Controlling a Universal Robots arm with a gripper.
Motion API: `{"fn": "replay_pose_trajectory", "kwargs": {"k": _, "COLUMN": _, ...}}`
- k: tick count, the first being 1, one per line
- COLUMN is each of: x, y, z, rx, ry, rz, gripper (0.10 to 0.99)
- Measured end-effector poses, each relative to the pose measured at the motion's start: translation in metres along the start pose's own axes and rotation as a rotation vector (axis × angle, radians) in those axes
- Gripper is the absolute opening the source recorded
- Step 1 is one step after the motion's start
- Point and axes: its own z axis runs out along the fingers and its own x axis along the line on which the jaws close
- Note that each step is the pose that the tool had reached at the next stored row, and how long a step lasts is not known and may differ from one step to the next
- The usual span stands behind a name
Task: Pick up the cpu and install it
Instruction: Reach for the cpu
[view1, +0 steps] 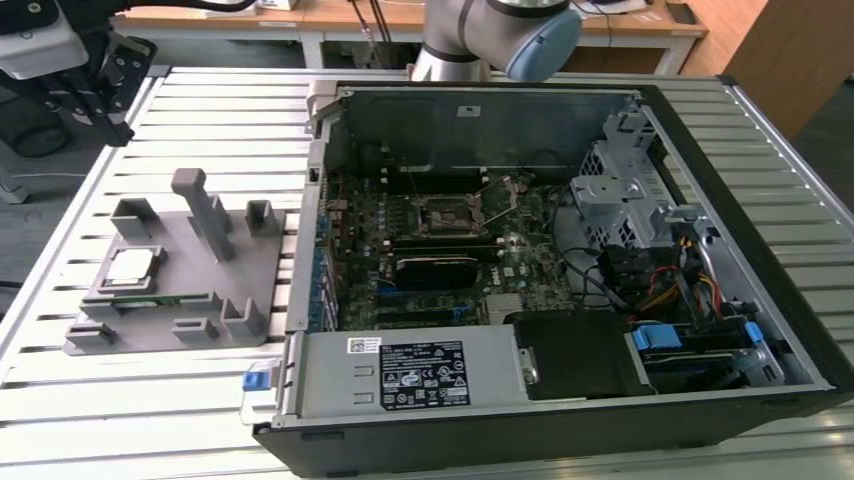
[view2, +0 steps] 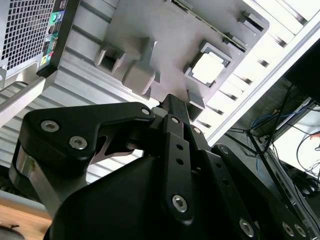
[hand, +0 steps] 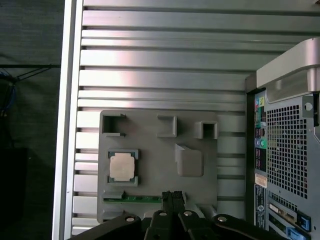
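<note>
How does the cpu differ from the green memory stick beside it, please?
The cpu is square and silvery-topped; the memory stick is long, narrow and green. The cpu lies flat in a framed pocket; the memory stick sits in a slot. Both rest on the grey holder.
</note>
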Motion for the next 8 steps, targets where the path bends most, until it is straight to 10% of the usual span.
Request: {"fn": "replay_pose_trajectory", "kwargs": {"k": 8, "x": 0.0093, "y": -0.0001, "z": 0.0031, "rx": 0.0, "ry": 0.0003, "rz": 0.0, "gripper": 0.106}}
